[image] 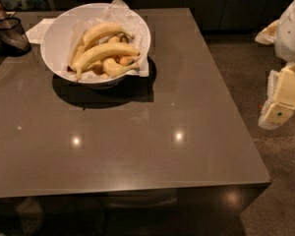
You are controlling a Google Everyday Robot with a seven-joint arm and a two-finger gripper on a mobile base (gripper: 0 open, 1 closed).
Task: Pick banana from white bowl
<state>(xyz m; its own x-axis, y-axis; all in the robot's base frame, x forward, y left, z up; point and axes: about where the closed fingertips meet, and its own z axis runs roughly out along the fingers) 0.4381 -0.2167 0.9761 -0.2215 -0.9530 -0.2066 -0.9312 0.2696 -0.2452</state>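
The white bowl [56, 43] stands at the far left of the brown table, with a crinkled white paper liner [137, 33] sticking over its rim. Several yellow bananas lie in it; the largest banana [105, 51] lies across the middle, another [101, 31] behind it. My gripper [280, 107], cream and white, hangs at the right edge of the view, beyond the table's right side, well apart from the bowl and holding nothing that shows.
A dark mesh basket [10, 33] stands at the far left, next to the bowl. A white paper [39, 29] lies behind the bowl. The glossy table top [152, 132] ends near the front; speckled floor [280, 181] lies to the right.
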